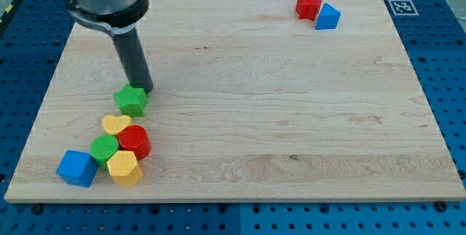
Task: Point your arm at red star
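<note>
The red star (309,5) lies near the view's top right on the wooden board (277,104), touching a blue block (328,17) at its lower right. My tip (145,89) is far to the view's left of the red star, just above and right of a green star (131,100), close to it or touching it.
Below the green star sits a cluster: a yellow heart (115,124), a red cylinder (134,141), a green block (104,148), a yellow hexagon (124,167) and a blue cube (76,167). A marker tag (400,6) sits beyond the board's top right corner.
</note>
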Robot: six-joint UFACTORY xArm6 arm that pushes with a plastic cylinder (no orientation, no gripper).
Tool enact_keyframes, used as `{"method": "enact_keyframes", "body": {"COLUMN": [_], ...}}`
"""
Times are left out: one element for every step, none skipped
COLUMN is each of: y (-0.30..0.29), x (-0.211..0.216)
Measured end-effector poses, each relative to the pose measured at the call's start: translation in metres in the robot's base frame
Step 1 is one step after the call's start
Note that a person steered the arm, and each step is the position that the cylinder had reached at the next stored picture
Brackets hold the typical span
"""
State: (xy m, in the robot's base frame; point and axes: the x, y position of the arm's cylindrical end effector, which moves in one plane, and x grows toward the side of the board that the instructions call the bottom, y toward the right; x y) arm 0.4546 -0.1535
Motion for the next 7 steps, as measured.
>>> {"method": "enact_keyframes", "body": {"y": [-0.001, -0.001, 0.028, 0.116, 0.184, 0.184, 0.184], "x": [0.011, 0.013, -0.020, -0.018, 0.002, 0.002, 0.002]}}
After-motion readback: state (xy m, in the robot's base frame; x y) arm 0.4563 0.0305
